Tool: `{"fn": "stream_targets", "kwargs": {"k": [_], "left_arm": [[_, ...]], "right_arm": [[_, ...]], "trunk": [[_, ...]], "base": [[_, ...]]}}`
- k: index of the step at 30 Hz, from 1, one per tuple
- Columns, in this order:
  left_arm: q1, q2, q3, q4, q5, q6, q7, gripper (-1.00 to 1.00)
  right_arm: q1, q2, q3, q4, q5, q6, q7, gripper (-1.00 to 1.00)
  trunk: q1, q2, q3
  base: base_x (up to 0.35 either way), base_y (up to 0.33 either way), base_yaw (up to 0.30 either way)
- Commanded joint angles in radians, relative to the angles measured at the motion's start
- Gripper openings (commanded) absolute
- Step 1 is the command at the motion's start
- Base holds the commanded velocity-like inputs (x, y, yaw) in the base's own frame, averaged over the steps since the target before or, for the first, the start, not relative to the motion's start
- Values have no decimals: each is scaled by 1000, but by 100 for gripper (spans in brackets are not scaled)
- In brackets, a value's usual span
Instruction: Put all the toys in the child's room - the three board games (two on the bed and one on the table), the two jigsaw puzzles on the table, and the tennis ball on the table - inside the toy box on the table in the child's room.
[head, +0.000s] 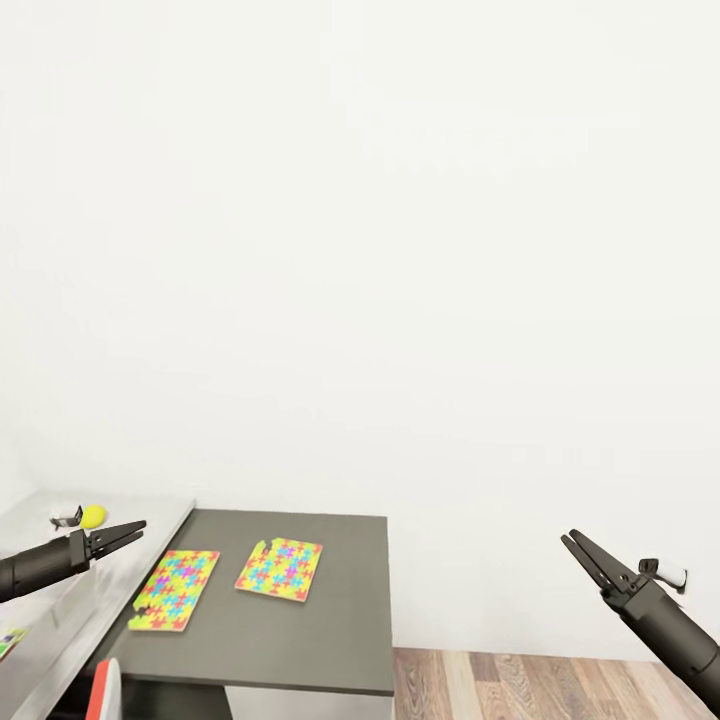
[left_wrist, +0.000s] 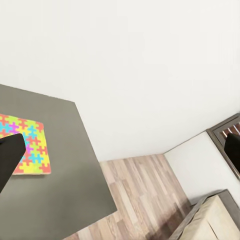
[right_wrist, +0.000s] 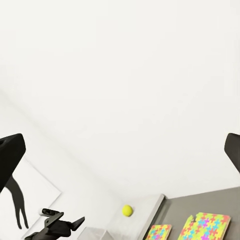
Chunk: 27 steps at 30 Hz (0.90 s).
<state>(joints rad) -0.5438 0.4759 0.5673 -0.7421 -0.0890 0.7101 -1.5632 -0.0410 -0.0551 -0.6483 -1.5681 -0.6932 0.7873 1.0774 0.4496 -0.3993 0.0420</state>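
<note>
Both jigsaw puzzles (head: 175, 590) (head: 280, 569) lay flat and side by side on the dark section of the bench (head: 340, 620), at about seven o'clock in the head view. The tennis ball (head: 93, 516) sat on the pale section at eight o'clock. The left tool (head: 128, 533) and right tool (head: 582, 553) hung in the air, each slightly spread and holding nothing. Judged from this, the collecting had yet to start.
</note>
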Motion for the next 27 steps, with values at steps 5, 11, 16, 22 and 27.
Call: {"fn": "stream_targets", "kwargs": {"k": [5, 11, 16, 22, 27], "left_arm": [[-1, -2, 3, -1, -9, 10, -8, 100], [-1, -2, 3, 0, -9, 9, -8, 100], [-1, -2, 3, 0, -9, 9, -8, 100], [-1, -1, 3, -1, -9, 9, -8, 100], [-1, -2, 3, 0, -9, 9, -8, 100]], "right_arm": [[0, 0, -1, 0, -3, 6, 1, 100], [0, 0, -1, 0, -3, 6, 1, 100], [0, 0, -1, 0, -3, 6, 1, 100], [0, 0, -1, 0, -3, 6, 1, 100], [0, 0, -1, -1, -3, 6, 1, 100]], "trunk": [[0, -1, 3], [0, -1, 10], [0, -1, 16], [0, -1, 19], [0, -1, 20]], "base": [[63, -28, -113], [140, -125, -172], [139, -142, -181], [45, -52, -84], [77, 30, -18]]}}
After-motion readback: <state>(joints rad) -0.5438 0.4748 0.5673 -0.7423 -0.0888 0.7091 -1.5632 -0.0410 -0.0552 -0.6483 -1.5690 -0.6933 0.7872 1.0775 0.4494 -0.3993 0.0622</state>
